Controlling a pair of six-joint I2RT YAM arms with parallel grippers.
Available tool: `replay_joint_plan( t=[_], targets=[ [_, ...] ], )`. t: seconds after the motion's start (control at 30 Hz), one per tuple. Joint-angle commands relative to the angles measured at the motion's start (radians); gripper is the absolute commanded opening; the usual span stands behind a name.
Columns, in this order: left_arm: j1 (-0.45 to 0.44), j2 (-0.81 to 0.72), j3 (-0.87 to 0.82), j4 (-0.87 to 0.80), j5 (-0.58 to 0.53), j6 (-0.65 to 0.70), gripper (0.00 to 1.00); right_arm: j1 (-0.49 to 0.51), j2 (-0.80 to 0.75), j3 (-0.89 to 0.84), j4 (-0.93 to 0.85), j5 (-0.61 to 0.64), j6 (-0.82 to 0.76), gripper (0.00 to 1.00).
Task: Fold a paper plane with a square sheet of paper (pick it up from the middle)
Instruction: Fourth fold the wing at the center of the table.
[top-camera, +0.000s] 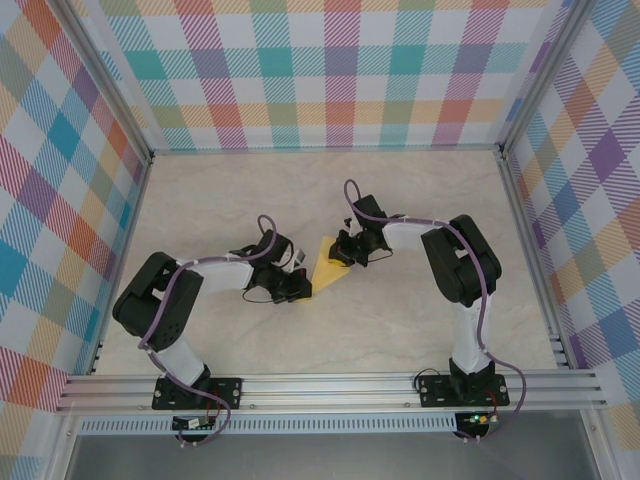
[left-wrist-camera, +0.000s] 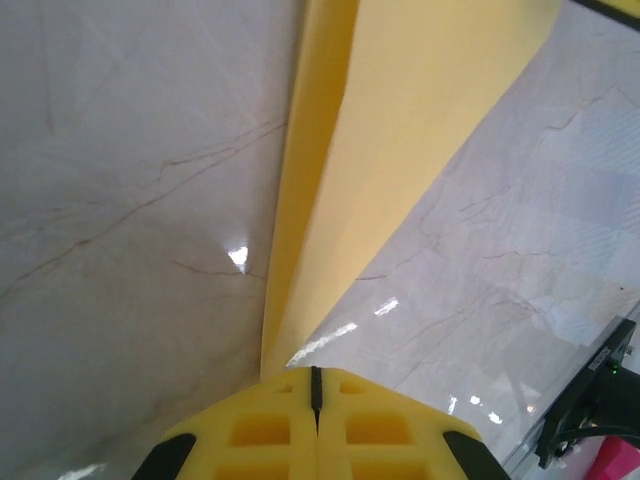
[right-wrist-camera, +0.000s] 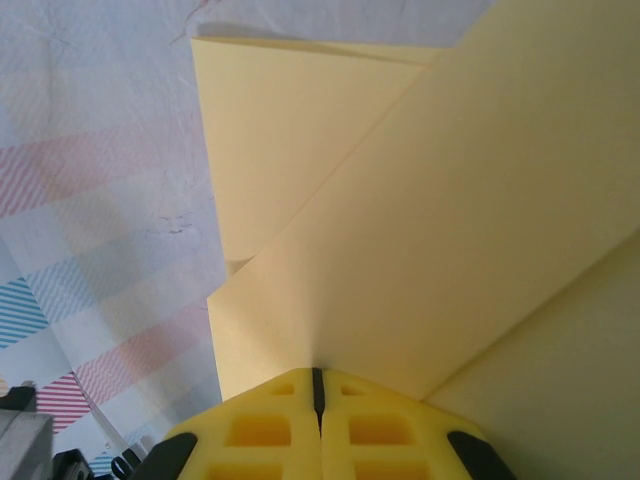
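**A:** Where is the left hand (top-camera: 297, 284)?

**B:** Just lower left of centre in the top view. It is clenched on the creased yellow sheet of paper (top-camera: 330, 265). Its wrist view shows the yellow fingertips (left-wrist-camera: 262, 430) pressed together, with the sheet rising from between them toward the upper right of that frame.

**A:** And the sheet itself?

**B:** It is in the middle of the top view, between the two hands, over the pale marbled desk (top-camera: 400, 330). Whether it touches the desk cannot be told.

**A:** The right hand (top-camera: 347, 252)?

**B:** Just right of the sheet and likewise clamped on it. In its wrist view, layered flaps fan out from the closed tips.

**A:** What does this step call for?

**B:** It looks like a fold being set with both hands pinching. Both grips should probably hold firm and move together, so the thin sheet neither slackens nor tears. The edges want matching before any crease is pressed.

**A:** Which way does it point?

**B:** In the top view it narrows to a tip toward the lower frame, with the broad part above. The long axis seems to run from lower to upper frame, slightly tilted.
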Motion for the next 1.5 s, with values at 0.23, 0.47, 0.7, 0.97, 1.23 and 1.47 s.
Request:
replay_joint_plan(
  t=[0.23,0.47,0.7,0.97,1.23,1.47],
  targets=[
    [0.015,0.021,0.109,0.142,-0.037,-0.055,0.04,0.003,0.099,-0.031,-0.076,0.151,-0.012,0.04],
    [0.015,0.190,0.219,0.166,-0.022,-0.042,0.03,0.003,0.108,-0.028,-0.082,0.149,-0.012,0.03],
    [0.015,0.255,0.247,0.142,0.002,-0.016,0.04,0.003,0.113,-0.021,-0.088,0.149,-0.014,0.03],
    [0.008,0.242,0.228,-0.014,-0.012,0.102,0.03,0.004,0.115,-0.023,-0.093,0.153,-0.011,0.03],
    [0.009,0.173,0.153,-0.077,0.047,0.161,0.03,0.003,0.115,-0.026,-0.096,0.156,-0.008,0.03],
    [0.009,0.072,0.031,-0.083,-0.005,0.137,0.03,0.004,0.119,-0.021,-0.100,0.156,-0.010,0.03]
  ],
)
